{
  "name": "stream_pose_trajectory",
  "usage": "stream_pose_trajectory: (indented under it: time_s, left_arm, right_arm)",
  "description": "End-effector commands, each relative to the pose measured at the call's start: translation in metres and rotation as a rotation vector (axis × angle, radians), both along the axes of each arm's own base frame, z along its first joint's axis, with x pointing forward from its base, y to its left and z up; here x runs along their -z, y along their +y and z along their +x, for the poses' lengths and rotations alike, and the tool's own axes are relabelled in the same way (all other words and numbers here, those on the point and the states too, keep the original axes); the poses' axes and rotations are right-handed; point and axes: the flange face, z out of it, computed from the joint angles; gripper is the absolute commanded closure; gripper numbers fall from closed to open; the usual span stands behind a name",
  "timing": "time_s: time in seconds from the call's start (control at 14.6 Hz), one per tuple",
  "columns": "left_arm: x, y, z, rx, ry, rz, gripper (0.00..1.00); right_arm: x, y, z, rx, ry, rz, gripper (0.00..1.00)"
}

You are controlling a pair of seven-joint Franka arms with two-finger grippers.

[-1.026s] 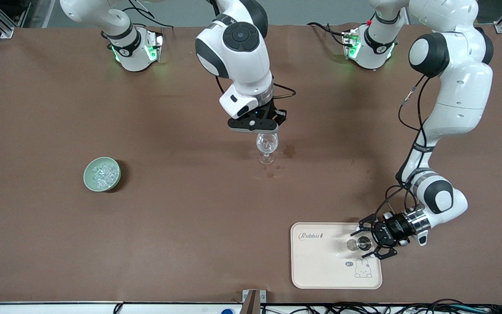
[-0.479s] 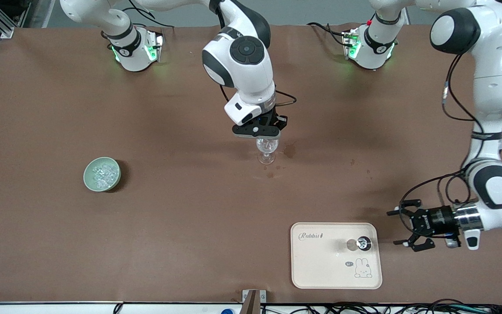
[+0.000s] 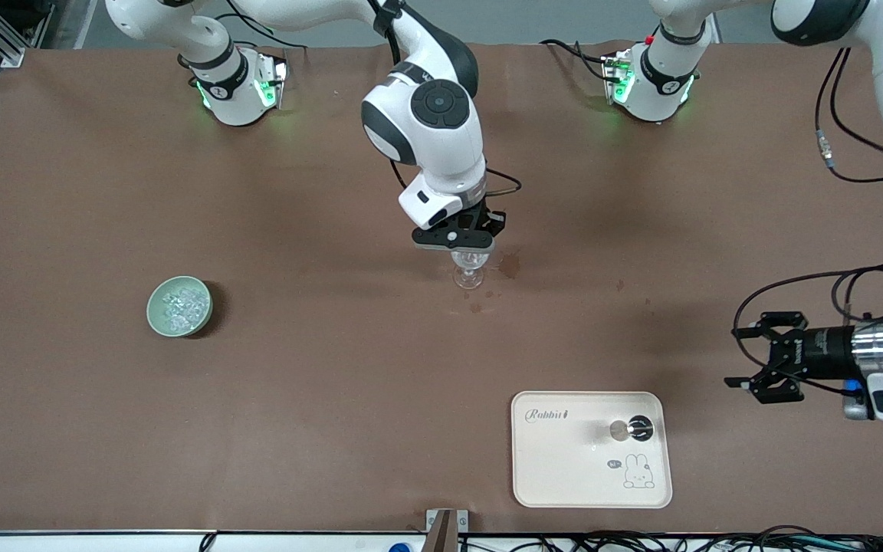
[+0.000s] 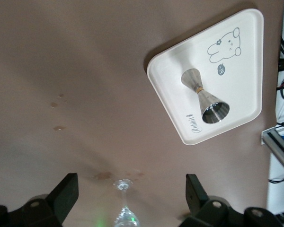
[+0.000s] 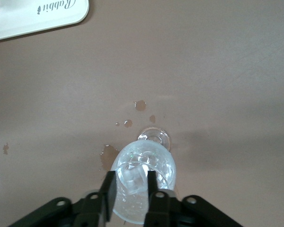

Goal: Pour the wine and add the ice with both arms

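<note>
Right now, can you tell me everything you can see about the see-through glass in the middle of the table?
The stemmed glass looks like clear, colourless glass, with a round bowl, thin stem and round foot. It stands upright on the brown table, among small brownish spill marks. The right gripper sits at its rim with an ice chunk between the fingers, over the glass's mouth.

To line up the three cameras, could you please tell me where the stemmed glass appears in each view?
Front view: stemmed glass mid-table, under the right gripper.
Left wrist view: at the lower edge.
Right wrist view: low centre, ice cube between the fingers.
Shared landmark: the white tray.
</note>
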Motion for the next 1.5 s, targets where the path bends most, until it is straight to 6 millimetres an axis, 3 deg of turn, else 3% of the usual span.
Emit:
stream_pose_trajectory:
  time_s: [0.0, 0.14, 0.34, 0.62, 0.89, 1.09, 1.44]
  left_arm:
    - [-0.057, -0.036, -0.021, 0.125, -0.046, 0.146, 0.0]
    - [-0.082, -0.054, -0.028, 0.181, -0.086, 0.175, 0.0]
    - [-0.123, -0.073, -0.044, 0.391, -0.194, 0.281, 0.0]
    - [-0.175, -0.116, -0.067, 0.587, -0.299, 0.474, 0.0]
    - [-0.224, -0.115, -0.106, 0.77, -0.386, 0.539, 0.0]
    - [-0.243, -0.095, -0.135, 0.945, -0.416, 0.539, 0.0]
    - [-0.266, -0.085, -0.171, 1.033, -0.4, 0.516, 0.0]
  right_arm:
    - [-0.002, -0.009, 0.003, 0.012, -0.013, -0.016, 0.12]
    - [-0.012, -0.016, 0.007, 0.021, -0.015, -0.02, 0.03]
    - [-0.06, -0.064, 0.035, 0.084, -0.013, -0.022, 0.0]
    - [-0.149, -0.189, 0.082, 0.156, -0.03, -0.053, 0.0]
    - [-0.193, -0.317, 0.106, 0.134, -0.04, -0.194, 0.0]
    - [-0.206, -0.398, 0.096, 0.088, -0.031, -0.206, 0.0]
    - [-0.218, -0.48, 0.064, -0.015, -0.01, -0.218, 0.0]
